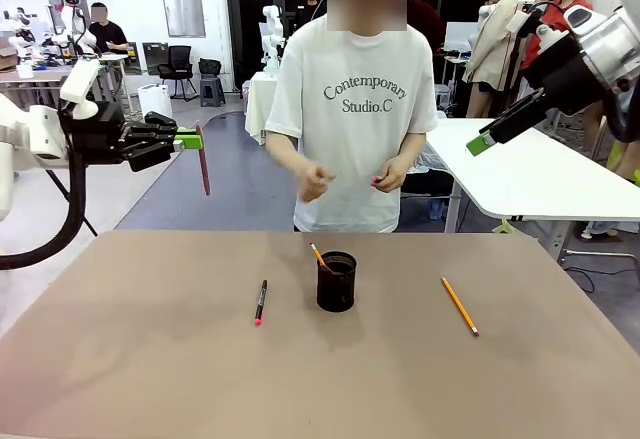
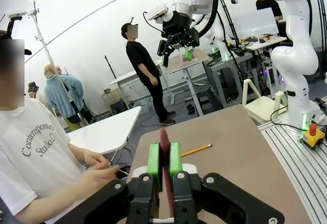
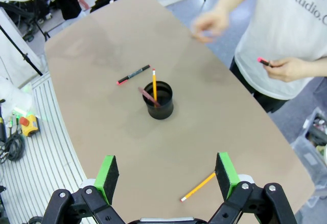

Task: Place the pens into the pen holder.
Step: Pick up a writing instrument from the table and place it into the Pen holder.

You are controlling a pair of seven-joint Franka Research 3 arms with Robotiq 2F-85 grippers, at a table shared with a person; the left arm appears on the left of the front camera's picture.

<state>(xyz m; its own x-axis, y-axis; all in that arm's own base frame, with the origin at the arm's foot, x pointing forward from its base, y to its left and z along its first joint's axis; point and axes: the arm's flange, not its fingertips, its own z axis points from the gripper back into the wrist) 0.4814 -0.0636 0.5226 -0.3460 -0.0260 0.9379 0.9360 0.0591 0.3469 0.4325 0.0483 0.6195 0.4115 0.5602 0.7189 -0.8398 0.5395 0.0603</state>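
While the pen holder (image 1: 336, 281) contains two pens (image 3: 153, 83), the left claw (image 1: 190, 141) grips a pinkish-red pen (image 1: 203, 164) aloft, the right claw (image 3: 167, 170) stands open and empty, and a black pen (image 1: 260, 302) and an orange pencil (image 1: 460, 306) lie unplaced on the surface (image 1: 150, 379).

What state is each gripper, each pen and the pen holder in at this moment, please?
Left gripper: shut on the red pen, in the air.
Right gripper: open, empty.
Pen holder: upright, an orange pencil leaning inside.
Black pen: lying flat on the table.
Loose pencil: lying flat on the table.
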